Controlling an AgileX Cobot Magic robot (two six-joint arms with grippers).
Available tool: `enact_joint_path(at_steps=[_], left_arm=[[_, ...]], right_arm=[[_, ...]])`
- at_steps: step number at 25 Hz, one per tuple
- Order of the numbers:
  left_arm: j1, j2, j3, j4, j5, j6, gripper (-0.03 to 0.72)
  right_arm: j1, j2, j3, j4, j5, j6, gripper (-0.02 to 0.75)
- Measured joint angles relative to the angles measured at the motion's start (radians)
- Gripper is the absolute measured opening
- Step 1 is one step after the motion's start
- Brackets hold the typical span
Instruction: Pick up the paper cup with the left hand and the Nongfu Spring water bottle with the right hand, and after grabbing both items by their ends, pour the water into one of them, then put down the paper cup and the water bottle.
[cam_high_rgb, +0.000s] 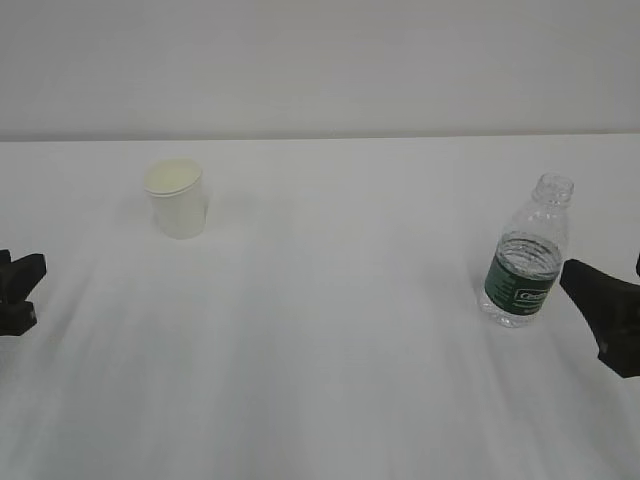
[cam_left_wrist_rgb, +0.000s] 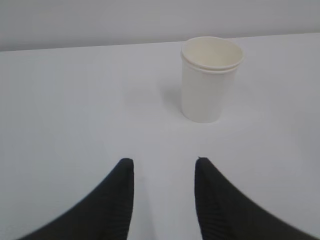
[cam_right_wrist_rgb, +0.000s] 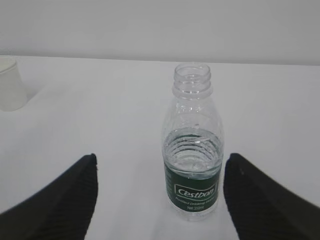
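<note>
Paper cup: the paper cup (cam_high_rgb: 177, 198) stands upright on the white tabletop (cam_high_rgb: 320, 330), far left, mouth up, cream inside; nothing touches it.
Water bottle: the water bottle (cam_high_rgb: 525, 255) stands upright at the right of the tabletop, capless, dark green label band low on its body.
Water: the water (cam_right_wrist_rgb: 192, 150) fills the bottle to roughly the top of the label; the part above is clear and empty.
Left hand: the left hand (cam_left_wrist_rgb: 164, 172) sits low at the left edge, its jaws parted with a moderate gap, holding nothing; the cup stands ahead of them, a little to the right, well apart.
Right hand: the right hand (cam_right_wrist_rgb: 160, 172) has its jaws spread wide, still short of the bottle without touching it; the bottle stands ahead of them.
Cup and bottle: well apart, at opposite sides of the tabletop.
</note>
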Motion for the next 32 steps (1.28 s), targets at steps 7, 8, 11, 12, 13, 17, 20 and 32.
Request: enact_joint_path(at_steps=[7,8,11,12,13,17,20,32], left_arm=[[0.0,0.0,0.0,0.065,0.0,-0.011,0.49],[0.0,0.0,0.0,0.068,0.0,-0.015,0.526],[-0.006,0.0,0.0,0.08,0.0,-0.03,0.57],[-0.016,0.003,0.0,0.084,0.0,-0.031,0.575],[-0.027,0.007,0.0,0.089,0.0,-0.031,0.579],[-0.07,0.05,0.0,0.094,0.0,-0.033,0.586],[-0.079,0.084,0.0,0.099,0.0,-0.033,0.587],[-0.079,0.098,-0.002,0.097,0.0,-0.033,0.587]], right_arm=[[0.0,0.0,0.0,0.0,0.002,-0.004,0.587],[0.0,0.0,0.0,0.0,0.003,-0.004,0.587],[0.0,0.005,0.0,0.0,0.013,-0.004,0.587],[0.0,0.017,0.0,0.002,0.013,-0.004,0.587],[0.0,0.031,0.0,0.002,0.013,-0.004,0.587],[0.0,0.116,0.016,0.002,-0.045,-0.006,0.588],[0.0,0.181,0.017,0.002,-0.105,-0.006,0.588],[0.0,0.574,0.013,0.023,-0.481,-0.006,0.587]])
